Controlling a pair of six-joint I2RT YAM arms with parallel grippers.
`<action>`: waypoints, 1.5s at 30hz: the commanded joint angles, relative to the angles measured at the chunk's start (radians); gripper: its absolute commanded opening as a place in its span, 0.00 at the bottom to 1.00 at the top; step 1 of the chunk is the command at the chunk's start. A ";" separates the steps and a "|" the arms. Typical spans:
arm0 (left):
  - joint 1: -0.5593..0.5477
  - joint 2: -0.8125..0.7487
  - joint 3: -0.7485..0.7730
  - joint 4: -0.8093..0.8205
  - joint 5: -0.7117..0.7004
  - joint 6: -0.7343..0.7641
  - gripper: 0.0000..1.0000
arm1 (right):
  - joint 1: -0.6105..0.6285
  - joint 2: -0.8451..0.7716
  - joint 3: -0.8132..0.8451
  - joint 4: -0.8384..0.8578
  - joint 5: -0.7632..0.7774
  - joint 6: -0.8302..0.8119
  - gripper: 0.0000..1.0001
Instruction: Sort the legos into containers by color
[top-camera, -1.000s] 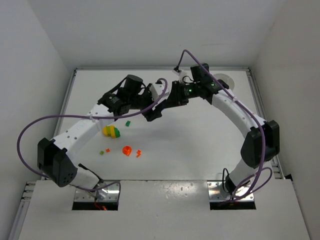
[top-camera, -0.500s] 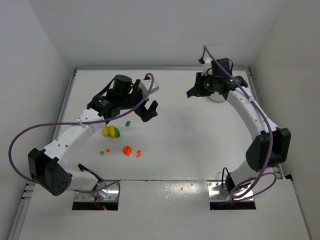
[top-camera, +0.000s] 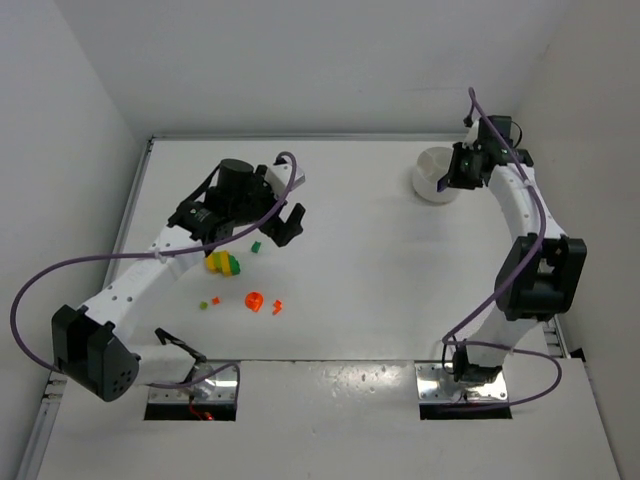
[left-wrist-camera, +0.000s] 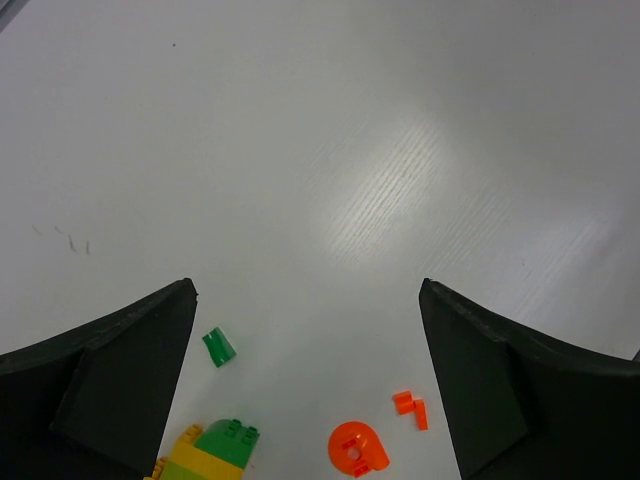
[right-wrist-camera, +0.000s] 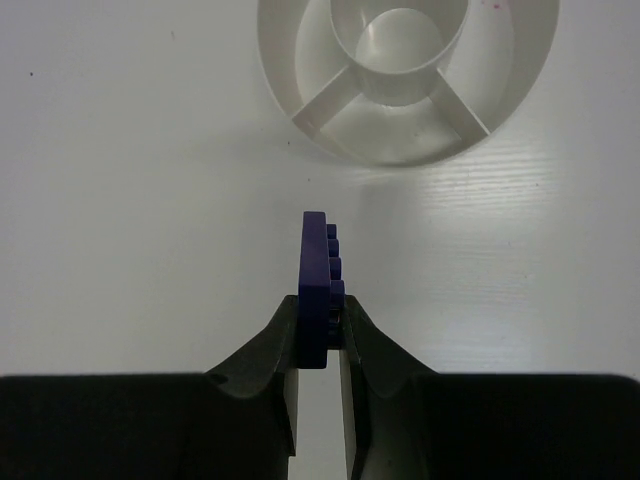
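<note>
My right gripper (right-wrist-camera: 322, 305) is shut on a dark blue lego plate (right-wrist-camera: 316, 260), held on edge just short of the round white divided dish (right-wrist-camera: 400, 150). In the top view this gripper (top-camera: 455, 172) is at the dish (top-camera: 428, 172), back right. My left gripper (left-wrist-camera: 308, 290) is open and empty, above the table (top-camera: 285, 222). Beneath it lie a small green bit (left-wrist-camera: 218, 347), a yellow-green brick stack (left-wrist-camera: 215, 450), a round orange piece (left-wrist-camera: 357, 448) and a small orange bit (left-wrist-camera: 410, 407). The dish sections I can see look empty.
In the top view the loose legos lie left of centre: the stack (top-camera: 224, 263), the green bit (top-camera: 256, 246), the orange round piece (top-camera: 253, 300), the orange bit (top-camera: 277, 306) and tiny bits (top-camera: 208, 301). White walls enclose the table.
The two grippers, close together at mid-table a second ago, have drawn apart. The right arm swung to the dish at back right. The left gripper pulled back slightly left.
</note>
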 joint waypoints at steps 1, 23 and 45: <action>0.015 -0.054 -0.024 0.068 -0.023 -0.014 1.00 | 0.001 0.073 0.097 0.020 -0.003 0.029 0.00; 0.034 -0.063 -0.076 0.096 -0.040 0.005 1.00 | -0.036 0.238 0.247 0.011 0.091 0.038 0.00; 0.034 -0.054 -0.104 0.096 -0.022 0.023 1.00 | -0.054 0.333 0.328 0.000 0.120 0.029 0.01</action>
